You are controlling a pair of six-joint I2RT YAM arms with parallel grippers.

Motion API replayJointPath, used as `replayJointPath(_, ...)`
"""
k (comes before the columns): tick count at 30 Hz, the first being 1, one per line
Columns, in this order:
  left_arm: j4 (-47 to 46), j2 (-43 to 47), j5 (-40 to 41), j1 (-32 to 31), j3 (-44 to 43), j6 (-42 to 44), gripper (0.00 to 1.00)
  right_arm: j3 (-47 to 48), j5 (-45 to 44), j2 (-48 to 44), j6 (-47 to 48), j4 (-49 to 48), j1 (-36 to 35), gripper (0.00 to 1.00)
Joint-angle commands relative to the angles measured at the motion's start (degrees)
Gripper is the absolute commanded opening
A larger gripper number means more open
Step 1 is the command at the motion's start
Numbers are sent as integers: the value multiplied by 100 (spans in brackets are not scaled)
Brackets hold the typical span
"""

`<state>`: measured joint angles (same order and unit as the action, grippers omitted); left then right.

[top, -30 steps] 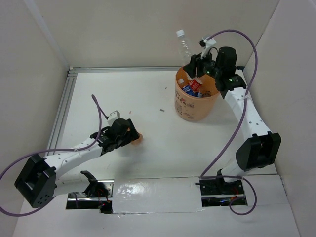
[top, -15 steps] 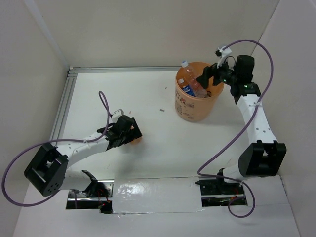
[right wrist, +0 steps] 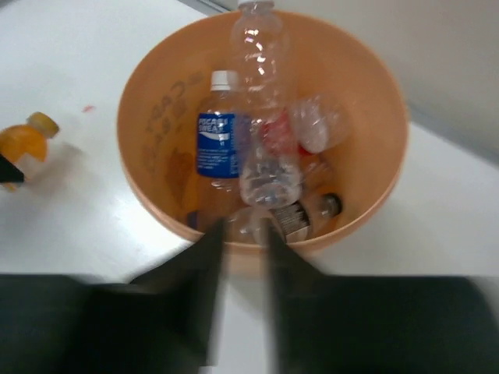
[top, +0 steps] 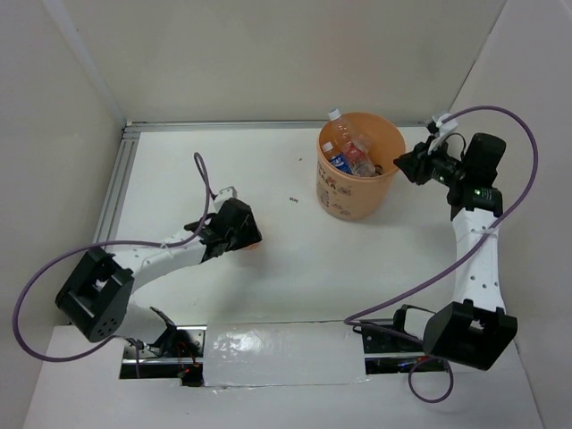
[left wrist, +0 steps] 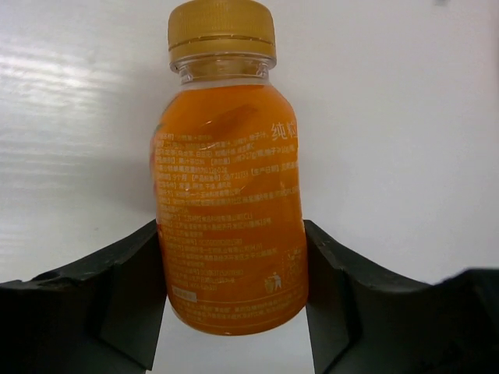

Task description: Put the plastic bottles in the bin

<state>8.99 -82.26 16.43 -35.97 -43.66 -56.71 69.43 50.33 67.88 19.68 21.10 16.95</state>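
Plastic bottles: several small clear plastic bottles lie heaped inside the round orange-tan plastic bin (top: 356, 198); one with a blue label (right wrist: 221, 144) leans on the inner wall, and a tall clear one (right wrist: 257, 54) pokes its white cap over the far rim.
Short orange-liquid bottle with gold cap (left wrist: 230, 226): out on the white table (top: 295, 277), well left of the bin, between the left pincer's fingers.
Left gripper (left wrist: 232, 238): black fingers (left wrist: 129, 288) pressed on both sides of the orange bottle, gripping it.
Right gripper (top: 405, 166): just right of the bin, pointing at it; wrist view is blurred but shows a narrow gap between the fingers with nothing in it.
Change, right side: a second ago this pincer held the tall clear bottle above the bin; now that bottle sits in the bin and the arm has pulled back to the right.
Change, left side: fingers stood wide around the orange bottle before; now clamped. Bottle's spot looks about the same.
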Motion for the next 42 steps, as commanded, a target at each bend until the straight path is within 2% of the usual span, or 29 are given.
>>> replayJointPath(1,-538,692,-86,-235,-511,746,12,-515,199,-388,704,632,72,18)
replayJointPath(2,-861,894,-165,-375,-686,914,12,-666,-134,-468,704,554,133,8)
replayJointPath(4,-1195,957,-375,-428,-941,1387,11,-1026,-565,-669,486,422,212,2)
replayJointPath(6,-1496,957,-465,-499,-1484,1653,11,-1185,-1057,-723,414,421,212,2)
replayJointPath(8,-1934,607,-841,-552,-1916,2003,11,-1378,-1235,-863,414,421,212,2)
replayJointPath(9,-2041,440,-921,-552,-2397,2058,13,-1449,-1236,-916,414,421,264,4)
replayJointPath(15,-2419,-1440,-1572,-605,-4332,2146,17,-2020,-1288,-1399,414,605,265,4)
replayJointPath(16,-2420,-1686,-1642,-666,-4892,2146,19,-2099,-1288,-1400,414,675,265,5)
replayJointPath(20,-2009,-2873,-1643,-780,-6319,2208,36,-2504,-1288,-1541,537,816,265,11)
replayJointPath(21,-1894,-3084,-1643,-780,-6565,2260,51,-2557,-1288,-1593,589,869,265,18)
replayJointPath(23,-1569,-3506,-1520,-833,-7076,2261,69,-2557,-1288,-1664,589,869,265,35)
replayJointPath(24,-1567,-3560,-1467,-833,-7077,2322,80,-2557,-1349,-1716,589,869,213,47)
replayJointPath(25,-1567,-3560,-1467,-833,-7008,2322,100,-2557,-1350,-1716,589,869,212,71)
replayJointPath(28,-1567,-3412,-1467,-833,-6885,2322,100,-2557,-1411,-1778,537,869,212,91)
replayJointPath(31,-1567,-3043,-1414,-886,-6823,2549,100,-2435,-1473,-1778,344,808,212,93)
replayJointPath(34,-1567,-2290,-1414,-886,-6280,2682,100,-2382,-1613,-1726,-190,554,212,97)
replayJointPath(38,-1708,-988,-1213,-886,-4918,2876,100,-2259,-2087,-1664,-807,324,212,100)
replayJointPath(42,-1515,418,-1133,-474,-2757,2859,100,-2153,-2605,-1559,-1036,272,212,100)
